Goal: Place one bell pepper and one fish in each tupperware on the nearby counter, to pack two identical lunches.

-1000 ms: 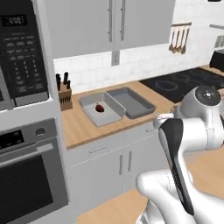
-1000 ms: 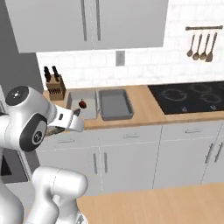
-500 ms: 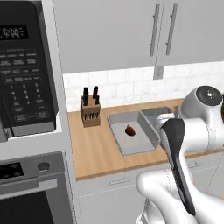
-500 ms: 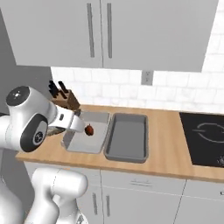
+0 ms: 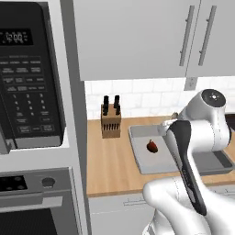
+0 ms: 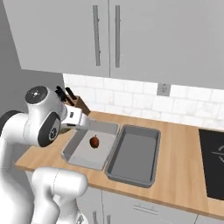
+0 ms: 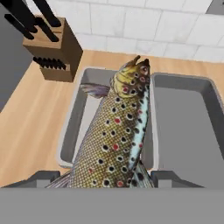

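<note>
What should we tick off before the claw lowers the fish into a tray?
1. Grip: the spotted grey-brown fish sits between the claw's dark tips, held: ok.
2. Target tray: the lighter grey rectangular tupperware holds one small glossy red bell pepper and no fish: ok.
3. Second tray: the darker grey tupperware beside it is empty, as it should be at this stage: ok.
4. Position: in the hand view the fish hangs over the lighter tray: ok.
5. Obstacles: the wooden knife block stands apart from the trays on the light-brown wooden counter: ok.
6. Height above the tray: cannot tell.
</note>
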